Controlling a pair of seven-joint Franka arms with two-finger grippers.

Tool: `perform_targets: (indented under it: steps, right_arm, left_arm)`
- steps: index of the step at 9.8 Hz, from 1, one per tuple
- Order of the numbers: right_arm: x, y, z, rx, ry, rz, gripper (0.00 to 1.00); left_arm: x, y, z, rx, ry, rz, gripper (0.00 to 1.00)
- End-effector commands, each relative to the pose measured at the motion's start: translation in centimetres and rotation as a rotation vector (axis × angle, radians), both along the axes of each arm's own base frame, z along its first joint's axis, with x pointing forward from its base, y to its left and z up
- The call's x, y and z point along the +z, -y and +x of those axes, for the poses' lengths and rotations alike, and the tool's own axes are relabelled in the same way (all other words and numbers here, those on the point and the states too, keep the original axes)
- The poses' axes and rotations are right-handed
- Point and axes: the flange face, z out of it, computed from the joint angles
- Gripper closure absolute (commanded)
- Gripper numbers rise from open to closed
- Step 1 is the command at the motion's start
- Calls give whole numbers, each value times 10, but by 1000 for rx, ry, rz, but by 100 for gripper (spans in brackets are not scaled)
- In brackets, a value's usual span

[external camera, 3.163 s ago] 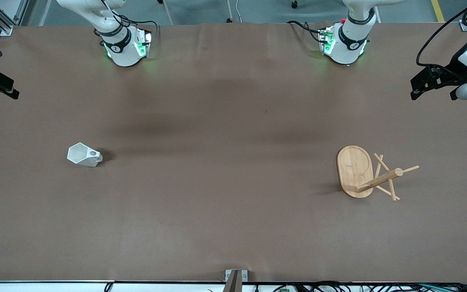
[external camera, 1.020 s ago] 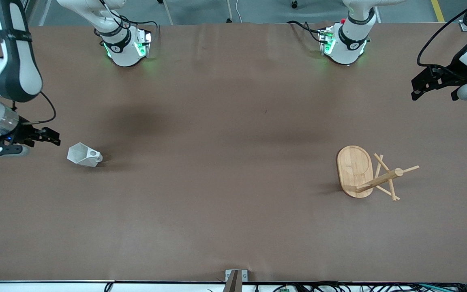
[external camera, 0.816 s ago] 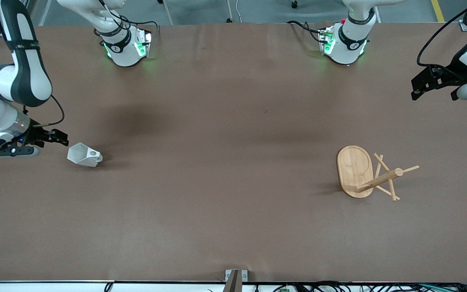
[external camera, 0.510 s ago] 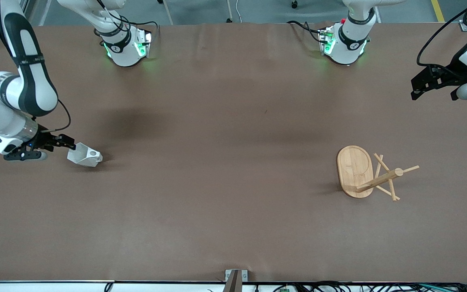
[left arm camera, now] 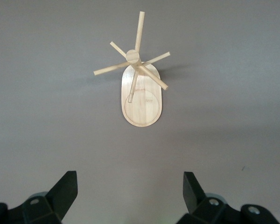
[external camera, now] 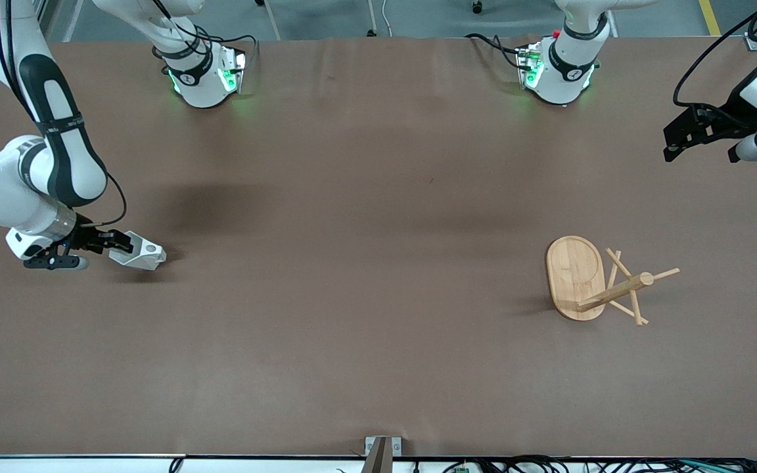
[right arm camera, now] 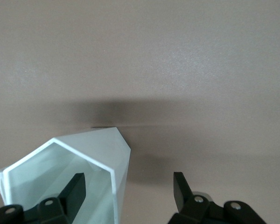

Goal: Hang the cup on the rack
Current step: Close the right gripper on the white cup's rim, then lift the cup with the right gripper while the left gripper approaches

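Observation:
The white faceted cup (external camera: 147, 253) lies on its side toward the right arm's end of the table, with its mouth facing that end. My right gripper (external camera: 126, 244) is low at the cup's mouth and open. In the right wrist view one finger (right arm camera: 74, 187) is inside the cup (right arm camera: 91, 156) and the other (right arm camera: 181, 185) is outside, so the cup's wall stands between them without being pinched. The bamboo rack (external camera: 575, 276) stands toward the left arm's end. My left gripper (external camera: 669, 140) waits open above that end, looking down on the rack (left arm camera: 142, 100).
The brown table cover (external camera: 365, 276) is bare between the cup and the rack. Both arm bases (external camera: 201, 72) (external camera: 559, 69) stand along the table edge farthest from the front camera. A small metal bracket (external camera: 382, 450) sits at the nearest edge.
My right arm swung in from the table's end and lowered to the cup, and one finger slid into its mouth. The cup, the rack and the left arm have stayed put.

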Motion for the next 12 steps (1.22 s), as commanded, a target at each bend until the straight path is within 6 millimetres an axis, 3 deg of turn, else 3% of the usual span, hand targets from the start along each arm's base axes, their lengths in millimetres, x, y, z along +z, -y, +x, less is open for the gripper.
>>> perform_targets:
  steps: [1,5,9,10,12]
  right_arm:
    - [0,3,3,15,12,14,95]
    - [11,-4,5,26,-9,36,100]
    - [105,-27,17,70,-67,139,100]
    - [121,-47,18,75,-64,201,100]
    - [135,-111,15,61,-96,448,100]
  left_arm:
    - [-11,7,4,-25,-38,8,0]
    - [-12,7,5,-25,-39,8,0]
    - [-14,9,7,-26,-42,10,0]
    - [-11,8,7,-23,-36,6,0]
    - [-12,9,8,-28,-38,6,0]
